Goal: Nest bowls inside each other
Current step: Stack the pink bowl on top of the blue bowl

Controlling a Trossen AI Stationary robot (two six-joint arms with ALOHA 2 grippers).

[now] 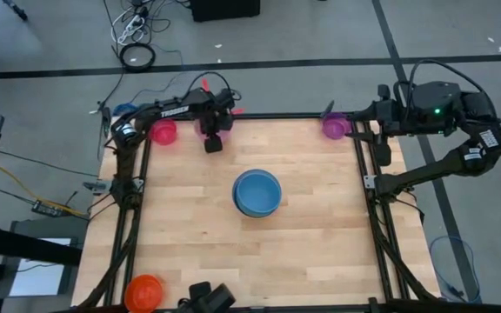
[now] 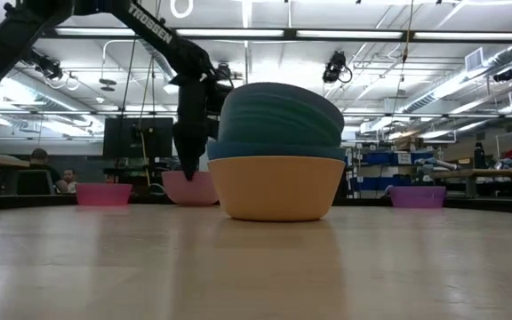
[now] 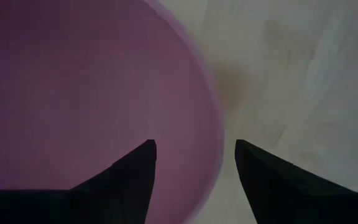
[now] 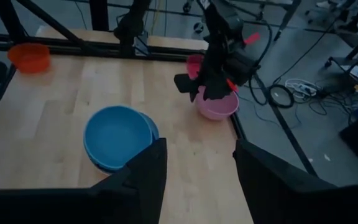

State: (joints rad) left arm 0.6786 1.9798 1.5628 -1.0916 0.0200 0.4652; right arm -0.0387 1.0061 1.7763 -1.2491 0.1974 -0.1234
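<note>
The left end effector [image 1: 213, 144] hung at the far edge of the worktop [image 1: 320, 252], its fingers [image 3: 129, 180] part open astride the rim of the pink bowl [image 4: 216, 107], one inside and one outside, not visibly clamping it. The magenta bowl [image 1: 163, 131] sat near the far left corner, just beside the pink one. The right end effector [image 1: 362, 132] hovered at the far right corner with its fingers [image 4: 145, 171] part open and nothing between them, close to the purple bowl [image 1: 335, 127]. A nested stack with the blue bowl [image 1: 257, 190] on top stood in the middle of the worktop. The orange bowl [image 1: 144, 291] lay at the near left corner.
</note>
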